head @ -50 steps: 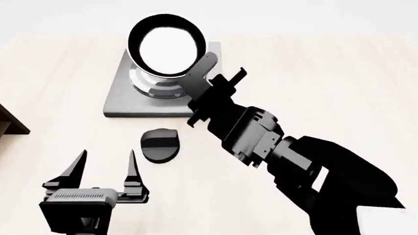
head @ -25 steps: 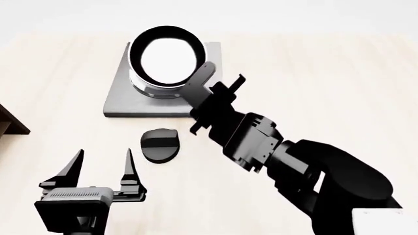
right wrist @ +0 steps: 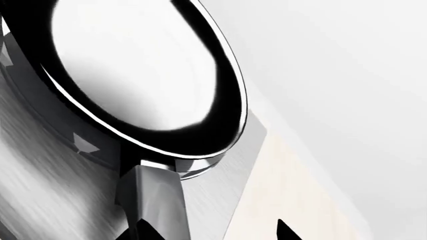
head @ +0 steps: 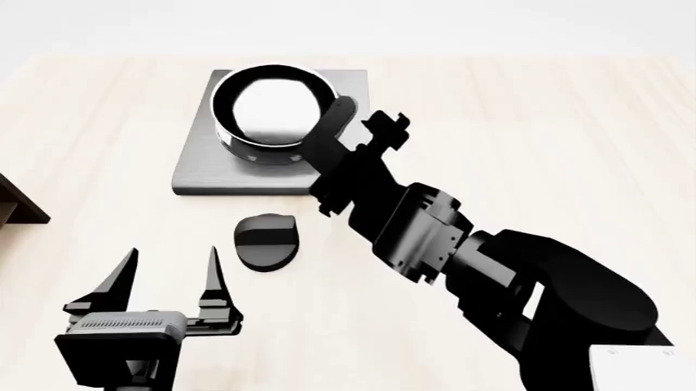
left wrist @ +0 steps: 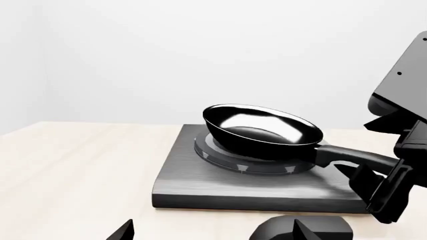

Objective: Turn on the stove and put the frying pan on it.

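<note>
Pale wooden tabletop point(head: 544, 130) fills the head view under a plain white backdrop. On it, toward 12 o'clock, lies the flat square grey metal stove point(head: 201, 167), and the small round black frying pan point(head: 270, 114) with its pale shiny inside sits on the ringed burner point(left wrist: 230, 159), slightly tilted in the left wrist view. The black right end effector point(head: 345, 151) reaches in from 5 o'clock and is open around the pan's long black handle point(left wrist: 347, 156). At 7 o'clock the left end effector point(head: 169, 281) hangs over bare tabletop, jaws spread wide and holding nothing. A small black round knob point(head: 266, 242) lies just off the stove's near edge, between the two arms.
</note>
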`<state>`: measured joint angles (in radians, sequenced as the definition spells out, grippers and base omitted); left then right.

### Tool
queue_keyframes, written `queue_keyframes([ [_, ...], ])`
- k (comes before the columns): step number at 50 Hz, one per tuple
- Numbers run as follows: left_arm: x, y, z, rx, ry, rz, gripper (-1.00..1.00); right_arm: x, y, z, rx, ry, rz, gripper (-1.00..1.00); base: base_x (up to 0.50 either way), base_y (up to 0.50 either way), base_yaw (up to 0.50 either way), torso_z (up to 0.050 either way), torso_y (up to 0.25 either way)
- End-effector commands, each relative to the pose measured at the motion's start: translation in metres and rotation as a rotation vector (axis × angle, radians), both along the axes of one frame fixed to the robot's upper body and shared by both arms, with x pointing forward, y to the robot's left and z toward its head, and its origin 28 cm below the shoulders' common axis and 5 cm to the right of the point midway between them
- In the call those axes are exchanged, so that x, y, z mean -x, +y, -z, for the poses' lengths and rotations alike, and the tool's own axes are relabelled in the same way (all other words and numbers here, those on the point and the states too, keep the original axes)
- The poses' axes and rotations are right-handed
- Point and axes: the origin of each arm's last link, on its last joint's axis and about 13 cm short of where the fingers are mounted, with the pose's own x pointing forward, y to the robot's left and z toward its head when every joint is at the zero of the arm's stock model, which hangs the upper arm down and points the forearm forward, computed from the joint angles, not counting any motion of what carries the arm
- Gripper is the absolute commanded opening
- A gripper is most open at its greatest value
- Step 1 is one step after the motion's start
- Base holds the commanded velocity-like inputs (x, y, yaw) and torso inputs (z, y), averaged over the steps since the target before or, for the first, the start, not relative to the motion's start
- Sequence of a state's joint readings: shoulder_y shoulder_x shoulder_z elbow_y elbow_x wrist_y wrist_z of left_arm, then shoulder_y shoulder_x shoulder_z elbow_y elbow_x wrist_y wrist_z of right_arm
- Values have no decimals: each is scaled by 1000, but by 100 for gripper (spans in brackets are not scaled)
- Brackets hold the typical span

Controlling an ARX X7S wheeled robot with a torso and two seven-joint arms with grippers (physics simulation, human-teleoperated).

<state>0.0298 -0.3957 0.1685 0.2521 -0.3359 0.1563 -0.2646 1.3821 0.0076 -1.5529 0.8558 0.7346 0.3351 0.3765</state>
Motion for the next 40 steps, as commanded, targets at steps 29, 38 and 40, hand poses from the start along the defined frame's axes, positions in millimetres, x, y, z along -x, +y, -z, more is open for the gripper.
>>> queue_keyframes([
  [29,1,0,-2,-3,1,-2,100,10,0,-55,-310,198,-212,100,0,0,0,0,1],
  [38,1,1,-3,-6,-2,-10,100,27,-22,-72,-358,65,-266,100,0,0,0,0,0],
  [40,1,1,-3,-7,-2,-12,100,28,-27,-74,-372,28,-259,100,0,0,0,0,0],
])
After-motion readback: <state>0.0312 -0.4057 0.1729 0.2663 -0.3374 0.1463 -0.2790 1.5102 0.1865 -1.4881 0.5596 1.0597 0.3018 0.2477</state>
